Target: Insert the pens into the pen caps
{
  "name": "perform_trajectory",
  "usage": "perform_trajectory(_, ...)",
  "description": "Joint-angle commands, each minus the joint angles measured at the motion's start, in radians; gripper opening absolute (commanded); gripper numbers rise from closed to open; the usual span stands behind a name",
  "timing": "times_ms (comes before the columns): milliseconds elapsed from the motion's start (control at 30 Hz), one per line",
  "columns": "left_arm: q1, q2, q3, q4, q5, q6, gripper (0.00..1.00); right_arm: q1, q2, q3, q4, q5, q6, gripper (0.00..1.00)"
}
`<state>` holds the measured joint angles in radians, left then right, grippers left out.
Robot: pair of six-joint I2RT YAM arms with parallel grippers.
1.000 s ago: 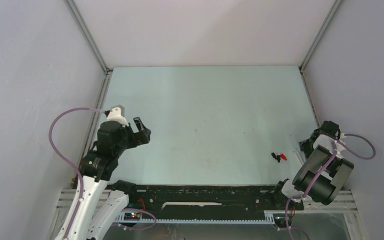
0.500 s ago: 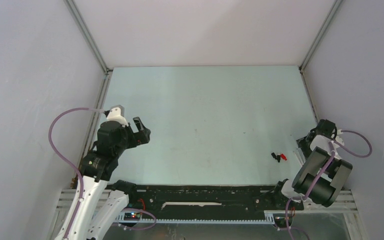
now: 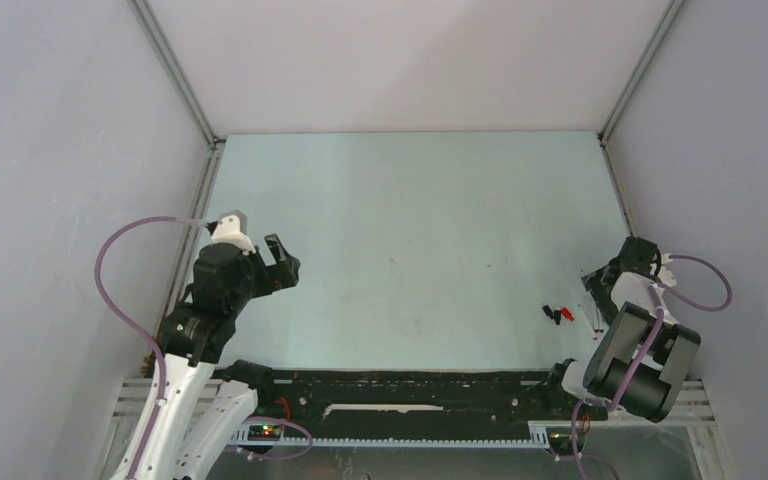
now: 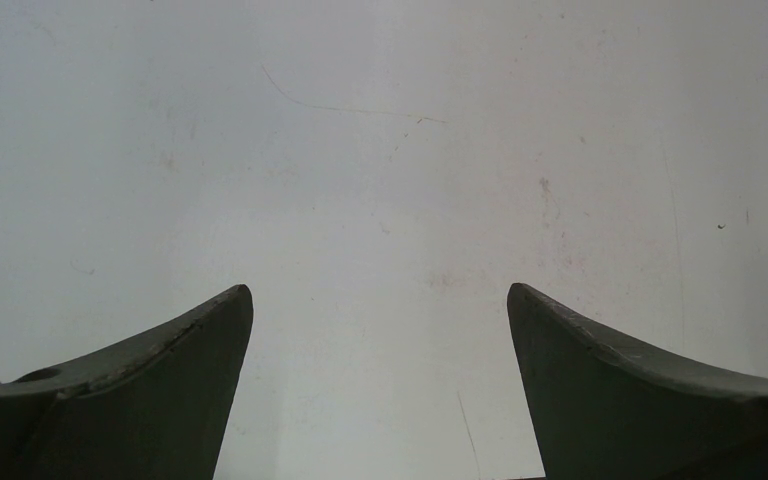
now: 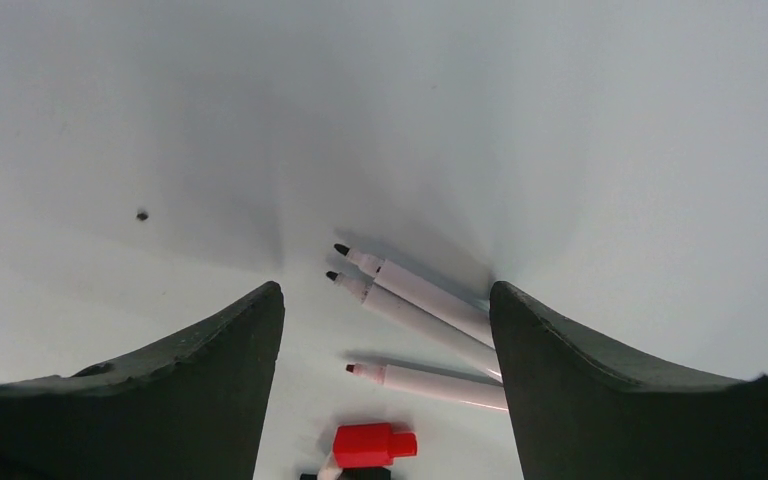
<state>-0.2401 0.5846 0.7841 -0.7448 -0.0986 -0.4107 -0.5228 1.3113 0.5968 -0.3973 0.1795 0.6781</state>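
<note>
By the table edge point(image 3: 615, 200), the right pincer point(image 5: 385, 290) gapes above three pens point(image 5: 425, 298)

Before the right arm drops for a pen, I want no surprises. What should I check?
1. Right claw open: ok.
2. Three bare pens in front of it: ok.
3. One pen apart for a clean grab: ok, the red-tipped pen; black-tipped pair lies close together.
4. Red cap in sight: ok.
5. Black cap for each black-tipped pen: cannot tell.
6. Left claw open, empty: ok.
</note>
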Motion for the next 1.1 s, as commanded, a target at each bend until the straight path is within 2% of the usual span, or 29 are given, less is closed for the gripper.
perform_trajectory(0,-0.007,-0.008,-0.005,0.012,-0.008,-0.007,1.0,0.055,-0.02,-0.032,-0.05,-0.041,0.062,0.77)
perform_trajectory(500,-0.007,-0.002,-0.004,0.01,-0.015,-0.007,1.0,0.216,-0.01,-0.039,-0.045,-0.074,0.087,0.77)
perform_trajectory(767,-0.007,-0.008,-0.003,0.006,-0.024,-0.008,1.0,0.288,-0.12,-0.052,-0.089,-0.099,0.101,0.77)
perform_trajectory(1067,-0.007,-0.025,-0.002,0.005,-0.031,-0.009,1.0,0.359,-0.149,-0.052,-0.087,-0.157,0.106,0.77)
